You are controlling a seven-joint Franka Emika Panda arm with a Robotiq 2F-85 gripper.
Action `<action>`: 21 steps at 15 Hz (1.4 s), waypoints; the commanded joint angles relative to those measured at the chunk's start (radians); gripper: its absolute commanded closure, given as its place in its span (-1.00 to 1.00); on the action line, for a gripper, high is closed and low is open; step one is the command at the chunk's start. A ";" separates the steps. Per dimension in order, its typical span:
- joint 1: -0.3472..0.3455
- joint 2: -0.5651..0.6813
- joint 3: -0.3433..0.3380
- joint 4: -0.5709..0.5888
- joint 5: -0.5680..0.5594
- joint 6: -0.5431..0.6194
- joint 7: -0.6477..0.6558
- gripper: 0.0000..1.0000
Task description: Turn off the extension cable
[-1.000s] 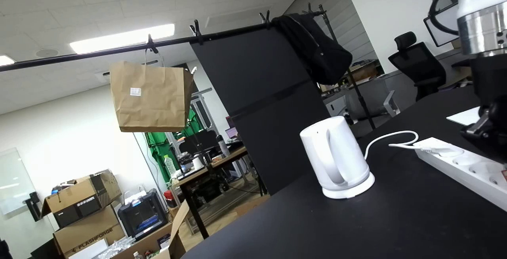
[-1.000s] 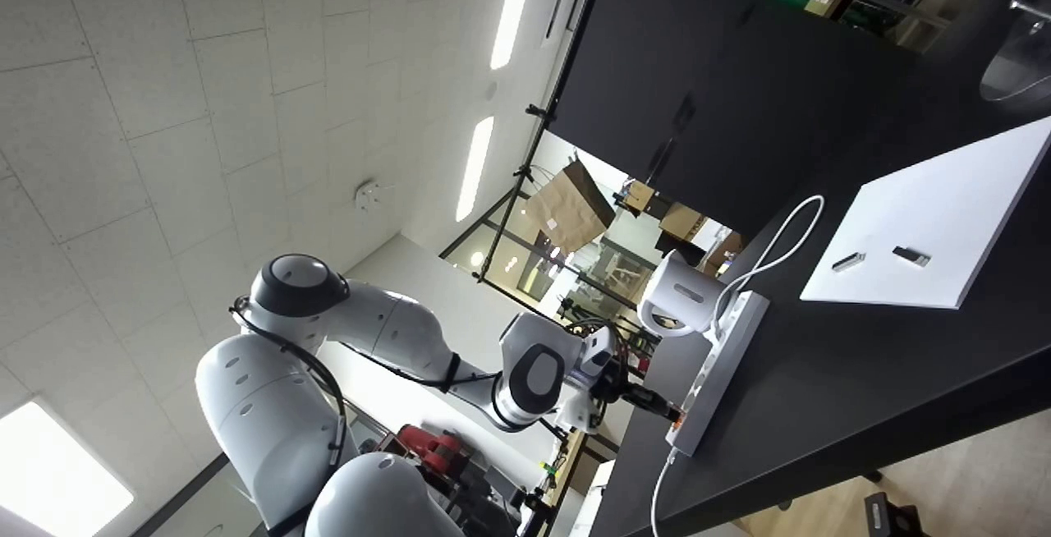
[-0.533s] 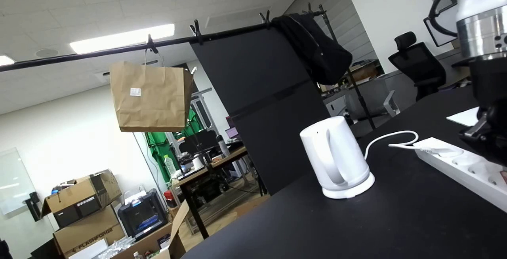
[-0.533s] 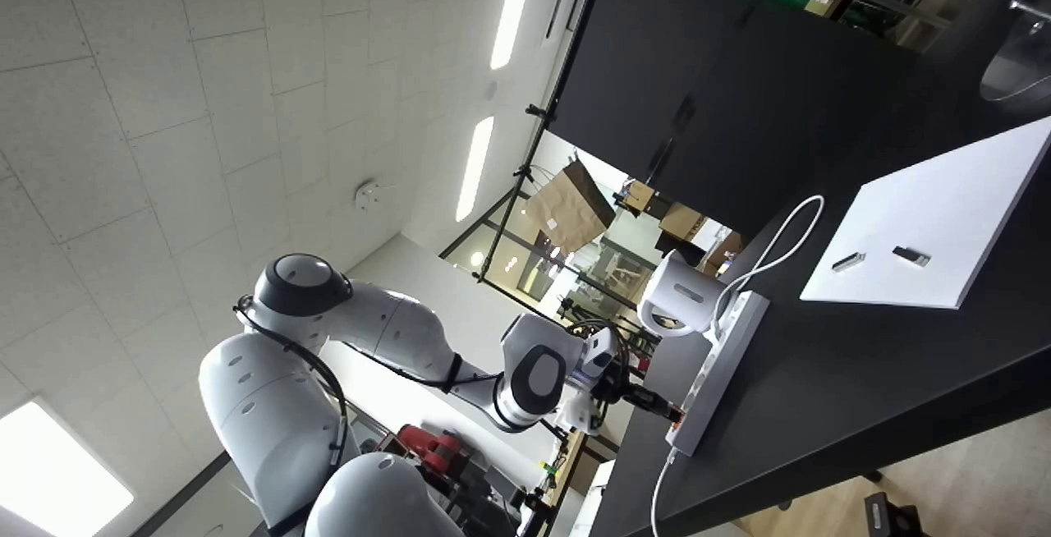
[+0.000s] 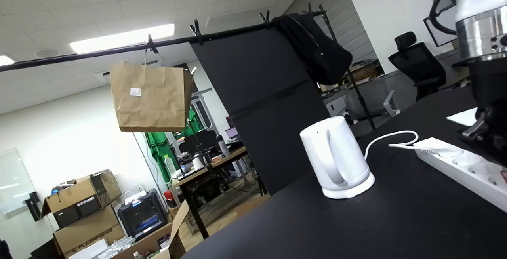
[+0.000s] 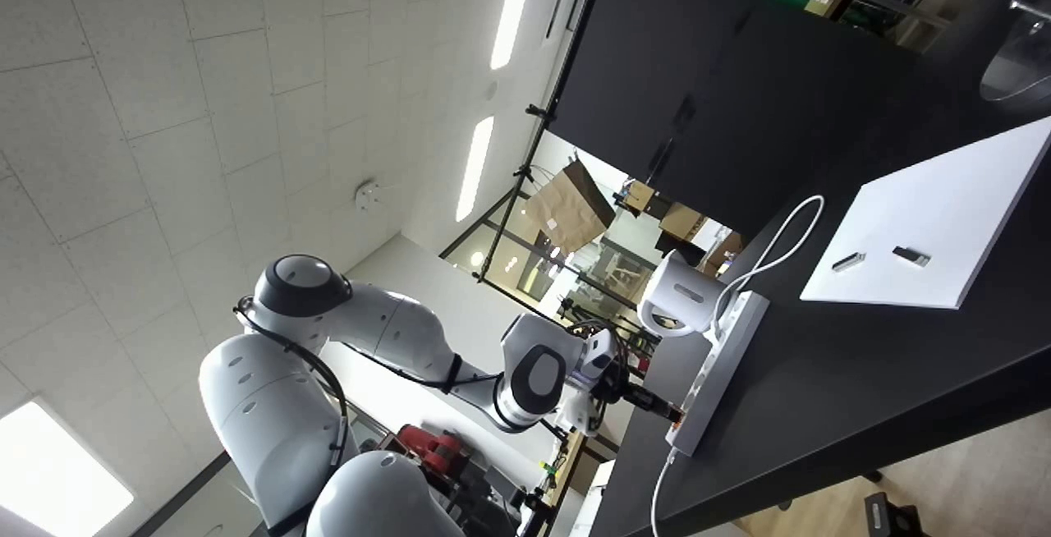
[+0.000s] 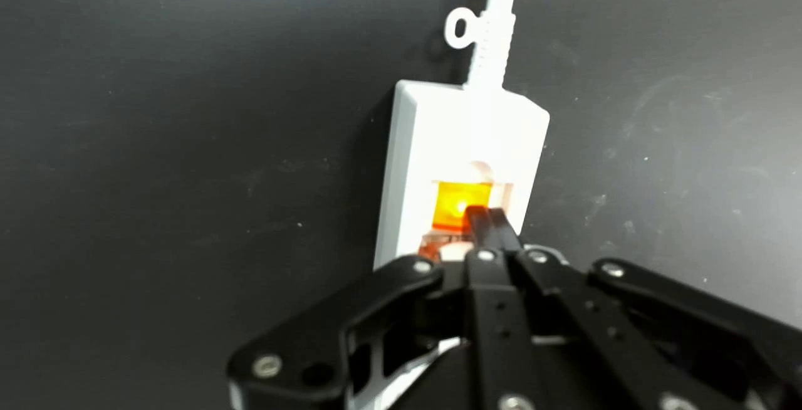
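Judged from the wrist view, the reaching and lining-up are done and the press itself is left. Going top to bottom there, the white end of the extension cable point(image 7: 476, 134) comes first, at the frame's centre; then its orange switch point(image 7: 448, 203), bright with a hot spot; then the gripper point(image 7: 489, 212), its two slim fingers drawn together with nothing between them, the tips over the switch's lower right corner. The glow suggests that the power is on. Whether the tips touch the switch or stand just above it, I cannot tell.

In an exterior view, the arm point(image 6: 394, 332) fills the left, reaching to the strip's lower end below the centre of the frame; right of that tip the strip slants up beside the kettle point(image 6: 686, 295), and a white board point(image 6: 920, 225) lies at the right. The wrist view shows neither kettle nor board.

In an exterior view, a paper bag point(image 5: 150, 96) hangs left of centre, and at the right the kettle's plug point(image 5: 435, 151) sits in the strip's endmost socket. There the strip runs out of the right edge, so only a red sliver of the switch shows.
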 commanded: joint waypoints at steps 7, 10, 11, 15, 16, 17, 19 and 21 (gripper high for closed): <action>0.075 0.011 -0.071 0.004 -0.021 -0.025 0.109 1.00; 0.091 0.004 -0.082 0.002 -0.025 -0.033 0.121 1.00; 0.094 0.001 -0.084 0.001 -0.025 -0.035 0.124 1.00; 0.109 -0.008 -0.091 -0.005 -0.029 -0.055 0.135 1.00; 0.111 -0.011 -0.093 -0.006 -0.030 -0.058 0.138 1.00; 0.114 -0.013 -0.096 -0.007 -0.032 -0.059 0.142 1.00; 0.118 -0.012 -0.100 -0.009 -0.034 -0.057 0.147 1.00; 0.123 -0.006 -0.108 -0.007 -0.040 -0.057 0.147 1.00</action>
